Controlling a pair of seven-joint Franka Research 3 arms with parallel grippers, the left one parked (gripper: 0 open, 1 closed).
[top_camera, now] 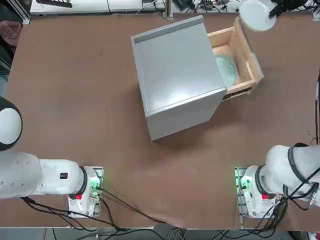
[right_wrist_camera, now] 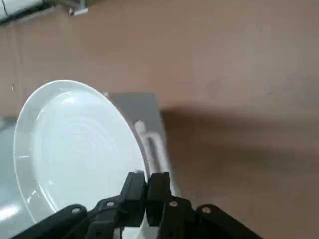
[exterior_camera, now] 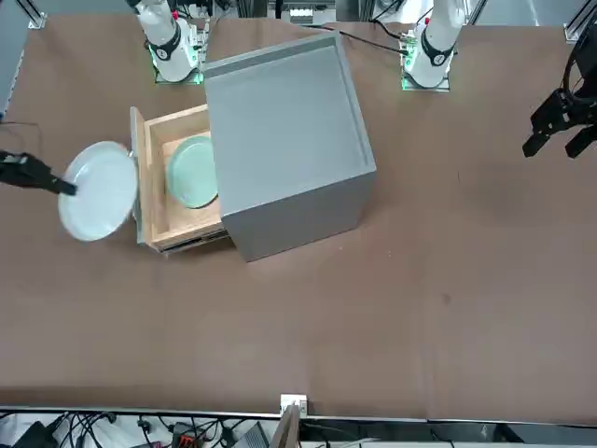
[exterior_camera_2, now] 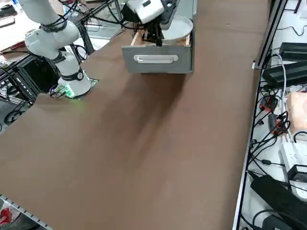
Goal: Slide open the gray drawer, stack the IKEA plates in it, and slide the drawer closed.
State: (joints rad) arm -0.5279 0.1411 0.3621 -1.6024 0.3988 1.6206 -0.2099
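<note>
Plates are apart at this moment: the white plate (right_wrist_camera: 75, 149) hangs in the air, pinched at its rim by the right gripper (right_wrist_camera: 146, 191), whose jaws are pressed together on it. In the wrist view the plate tilts above the gray front panel (right_wrist_camera: 142, 129) of the drawer (exterior_camera: 154, 187). From across the surface (exterior_camera: 373, 317), the white plate sits just outside that panel, beside the drawer rather than over its inside. The drawer stands pulled out of the gray cabinet (exterior_camera: 289, 140), its plywood walls showing. The mint green plate (exterior_camera: 193, 171) lies flat on the drawer floor, partly under the cabinet's edge. In the side view the handle (exterior_camera_2: 154, 59) on the front panel faces the camera, and the gripper and white plate hang right above it.
</note>
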